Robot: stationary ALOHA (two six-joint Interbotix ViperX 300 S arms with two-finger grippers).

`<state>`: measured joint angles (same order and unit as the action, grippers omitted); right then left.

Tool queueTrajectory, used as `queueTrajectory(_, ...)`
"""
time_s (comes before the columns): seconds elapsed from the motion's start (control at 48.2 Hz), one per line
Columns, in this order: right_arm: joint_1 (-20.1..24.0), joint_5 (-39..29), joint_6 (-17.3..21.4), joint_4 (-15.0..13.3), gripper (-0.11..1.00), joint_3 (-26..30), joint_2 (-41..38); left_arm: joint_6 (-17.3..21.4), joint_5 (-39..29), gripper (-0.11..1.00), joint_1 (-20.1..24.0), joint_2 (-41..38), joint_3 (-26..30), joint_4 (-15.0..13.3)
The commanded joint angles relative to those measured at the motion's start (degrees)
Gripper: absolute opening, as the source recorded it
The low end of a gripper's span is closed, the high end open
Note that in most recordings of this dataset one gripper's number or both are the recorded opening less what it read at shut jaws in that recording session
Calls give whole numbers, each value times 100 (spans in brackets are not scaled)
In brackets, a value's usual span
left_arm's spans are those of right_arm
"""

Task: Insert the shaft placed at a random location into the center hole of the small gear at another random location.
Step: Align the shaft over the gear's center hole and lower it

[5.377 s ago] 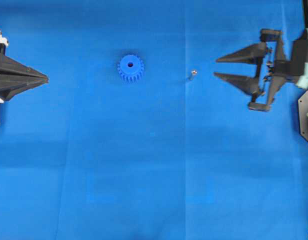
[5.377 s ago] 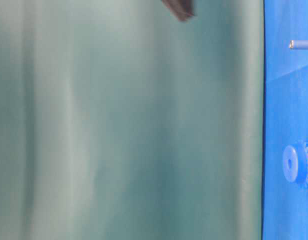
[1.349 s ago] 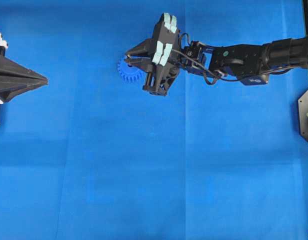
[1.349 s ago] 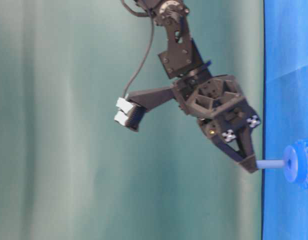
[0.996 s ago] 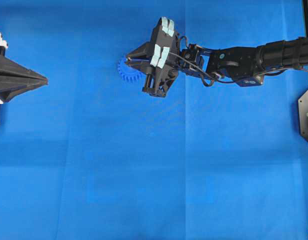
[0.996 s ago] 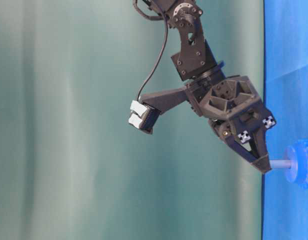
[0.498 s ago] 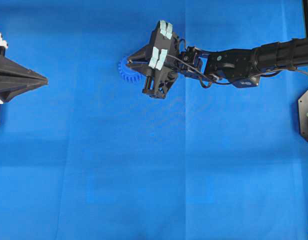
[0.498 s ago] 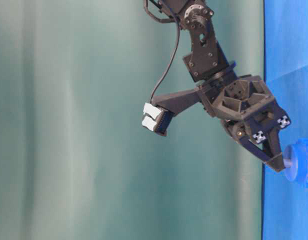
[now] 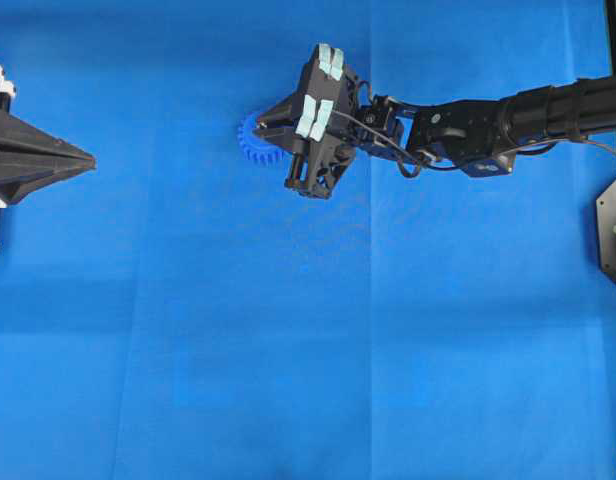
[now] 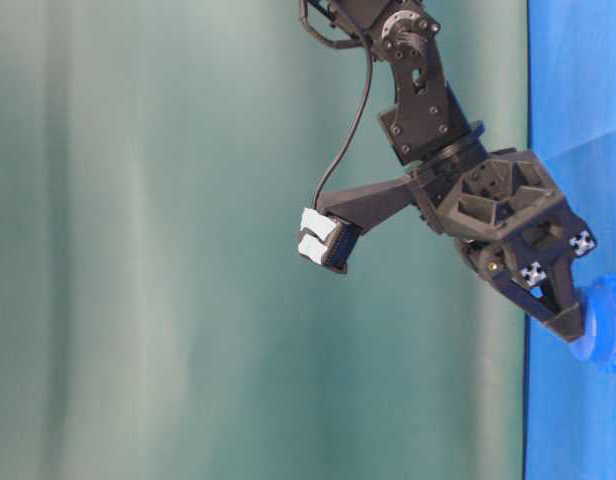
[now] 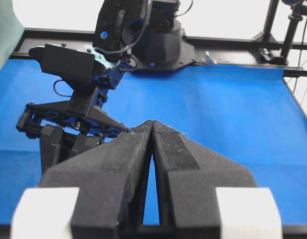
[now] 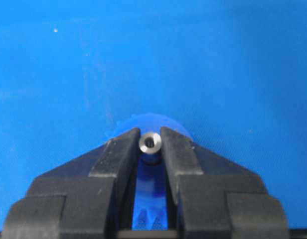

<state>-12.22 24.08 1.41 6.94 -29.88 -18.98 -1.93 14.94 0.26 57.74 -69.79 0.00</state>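
Presently the right claw [image 12: 150,144] is clamped on the shaft [image 12: 150,143], which shows end-on in the right wrist view as a shiny silvery ring pinched between the two black fingertips [image 12: 117,149]. Directly under it lies the small gear [image 9: 254,143], bright blue on the blue cloth-covered surface [image 9: 288,330]; its teeth show between the fingers in the wrist view. From table level the right claw [image 10: 573,328] tips touch the gear's hub [image 10: 586,338], and none of the shaft's length shows between them. The center hole is hidden behind the claw and pin in every view. Overhead, the right arm [image 9: 508,120] reaches across from the right edge, its claw [image 9: 260,124] over the gear's right part. The left claw [image 9: 88,157] sits well apart at the left edge, its fingers pressed together, holding nothing; the left wrist view shows its tips [image 11: 152,124] meeting.
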Motion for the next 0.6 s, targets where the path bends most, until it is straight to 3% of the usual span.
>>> queueTrajectory(0.0,9,62,0,9,3,70,88,0,26,0,9,-26,62,9)
queueTrajectory(0.581,26,0,0,0,3,62,88,0,26,0,9,-26,62,9)
